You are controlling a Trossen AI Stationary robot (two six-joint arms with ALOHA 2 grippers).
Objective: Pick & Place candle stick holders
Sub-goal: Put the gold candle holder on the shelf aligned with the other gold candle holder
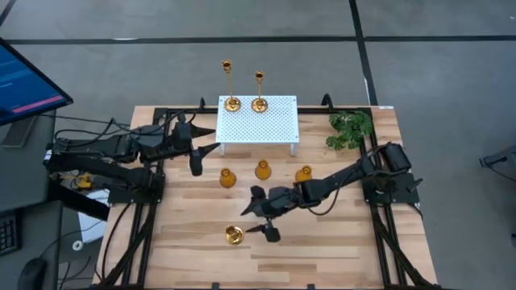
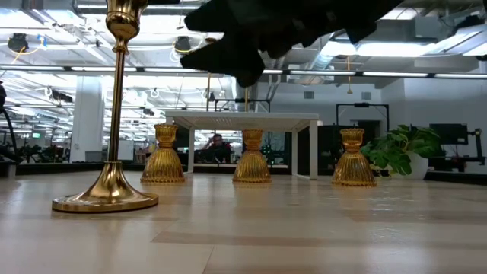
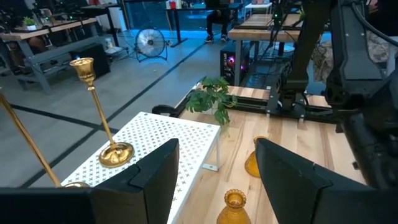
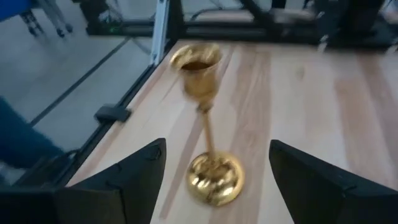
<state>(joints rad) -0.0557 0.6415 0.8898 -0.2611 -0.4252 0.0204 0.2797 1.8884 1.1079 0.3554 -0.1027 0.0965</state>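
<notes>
Two brass candlesticks (image 1: 232, 103) (image 1: 259, 103) stand by their round bases on the far edge of a white perforated stand (image 1: 258, 121). Three amber bulb-shaped holders (image 1: 227, 178) (image 1: 263, 170) (image 1: 303, 174) stand in a row on the table just nearer than the stand. A third brass candlestick (image 1: 234, 234) stands upright on its base near the front. My right gripper (image 1: 261, 214) is open just right of this candlestick, which shows ahead of its fingers in the right wrist view (image 4: 208, 149). My left gripper (image 1: 201, 151) is open beside the stand's left end.
A green leafy plant (image 1: 351, 129) sits at the table's far right corner. A monitor (image 1: 24, 80) stands off the table's left side. Bare wood (image 1: 322, 250) lies at the front right. In the low view a person (image 2: 218, 144) sits far behind the table.
</notes>
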